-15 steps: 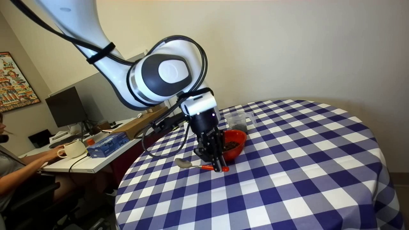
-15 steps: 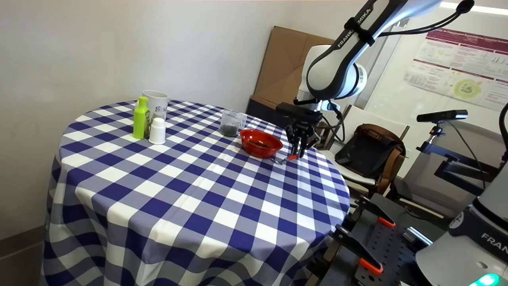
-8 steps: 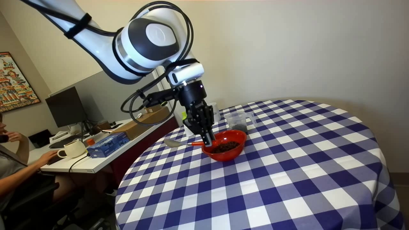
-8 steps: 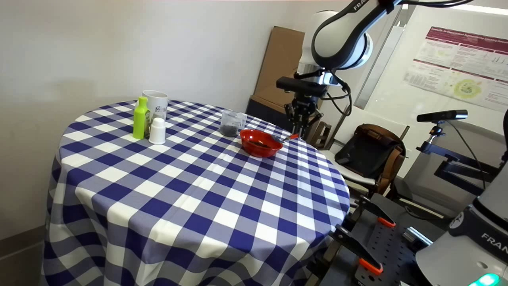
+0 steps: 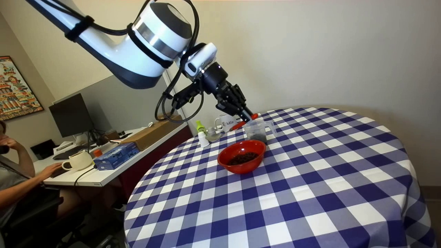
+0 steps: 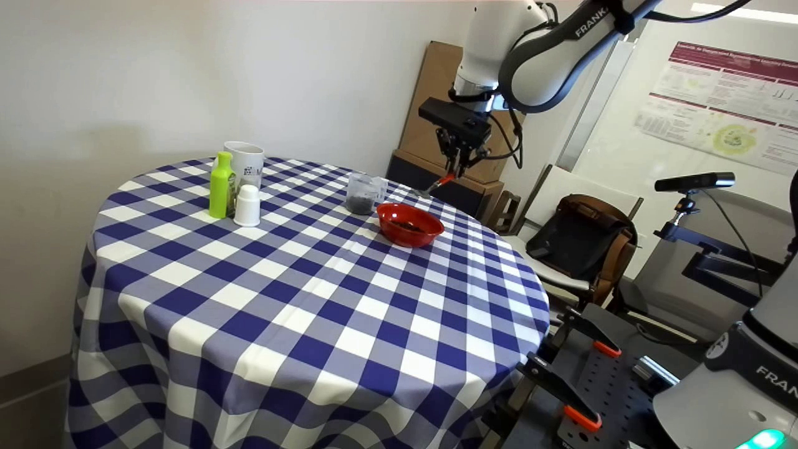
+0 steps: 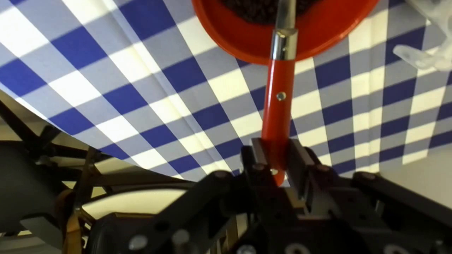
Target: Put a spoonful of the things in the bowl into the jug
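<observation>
My gripper (image 7: pixel 276 151) is shut on the red handle (image 7: pixel 279 98) of a metal spoon. In both exterior views the gripper (image 5: pixel 247 115) (image 6: pixel 455 169) holds the spoon (image 6: pixel 444 181) in the air above the table, head lower than the handle. The red bowl (image 5: pixel 241 169) (image 6: pixel 408 238) stands on the table with dark brown bits (image 5: pixel 243 158) in it. The clear jug (image 5: pixel 255 129) (image 6: pixel 363 189) stands just behind the bowl, dark stuff at its bottom. In the wrist view the spoon neck crosses over the bowl (image 7: pixel 233 28); the spoon's head is out of that view.
A green bottle (image 6: pixel 219 187), a white shaker (image 6: pixel 247 206) and a white mug (image 6: pixel 243 156) stand together on the checked tablecloth (image 6: pixel 299 280). A chair with a bag (image 6: pixel 580 240) stands beside the table. A clear plastic part (image 7: pixel 438 49) shows at the wrist view's right edge.
My gripper has lifted the spoon from low beside the bowl, and moved it toward the jug. The spoon has turned and now slopes. Bowl and jug have not moved.
</observation>
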You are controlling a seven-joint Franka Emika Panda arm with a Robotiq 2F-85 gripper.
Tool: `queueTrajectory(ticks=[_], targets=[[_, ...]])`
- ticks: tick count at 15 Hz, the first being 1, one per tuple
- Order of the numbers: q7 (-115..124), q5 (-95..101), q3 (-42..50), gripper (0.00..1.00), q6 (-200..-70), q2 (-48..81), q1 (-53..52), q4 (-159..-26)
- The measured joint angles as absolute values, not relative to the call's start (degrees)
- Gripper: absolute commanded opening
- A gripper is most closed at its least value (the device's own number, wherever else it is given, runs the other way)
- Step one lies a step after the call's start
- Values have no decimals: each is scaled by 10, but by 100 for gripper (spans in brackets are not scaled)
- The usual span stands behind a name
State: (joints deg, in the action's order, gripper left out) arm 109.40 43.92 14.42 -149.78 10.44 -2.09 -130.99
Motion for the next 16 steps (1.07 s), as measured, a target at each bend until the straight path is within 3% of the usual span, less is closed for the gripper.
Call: queueTrajectory(ticks=[5,16], targets=[[1270,647,145,5,-1460,143,-23,-1265],[1493,885,92,5,-1338,228,-20,-1212]])
